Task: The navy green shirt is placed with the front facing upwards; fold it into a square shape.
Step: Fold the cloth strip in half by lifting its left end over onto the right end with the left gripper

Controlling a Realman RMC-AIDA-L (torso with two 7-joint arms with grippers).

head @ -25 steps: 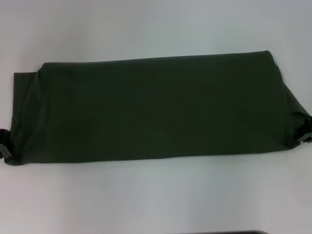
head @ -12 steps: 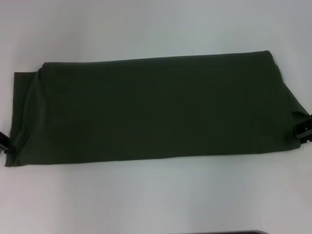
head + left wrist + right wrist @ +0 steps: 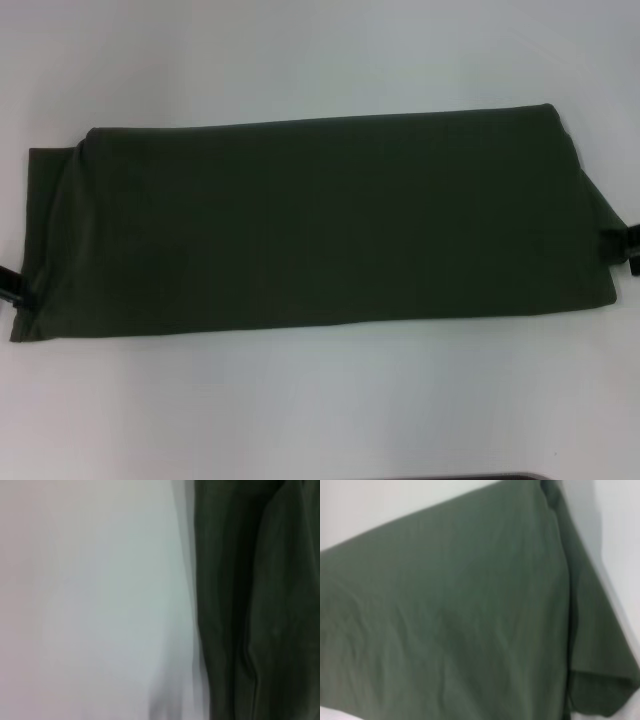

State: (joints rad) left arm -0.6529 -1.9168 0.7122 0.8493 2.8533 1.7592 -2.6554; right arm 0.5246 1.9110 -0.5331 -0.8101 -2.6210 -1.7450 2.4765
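The large dark olive-green cotton shirt (image 3: 320, 225) lies flat on the plain white surface (image 3: 320, 400), folded into one long band that runs across the head view from the robot's left side to its right. Its far edge is a straight fold; its near edge is straight too and tilts slightly. At the left end an under-layer of cloth sticks out past the top layer, forming a narrow flap with a sloping edge. At the right end the cloth tapers down in a similar slanted flap. No lettering or collar shows on the upturned face.

The left tool (image 3: 8, 283) is a small black shape at the left border of the head view, touching the near-left end of the shirt (image 3: 255, 600). Whether it is clenched or released on the cloth cannot be told. The right tool (image 3: 625, 245) shows as a black piece at the right border, just at the right end of the shirt (image 3: 450, 610); its state cannot be told either. The left wrist view shows lengthwise folds of the fabric beside bare surface (image 3: 90, 600).
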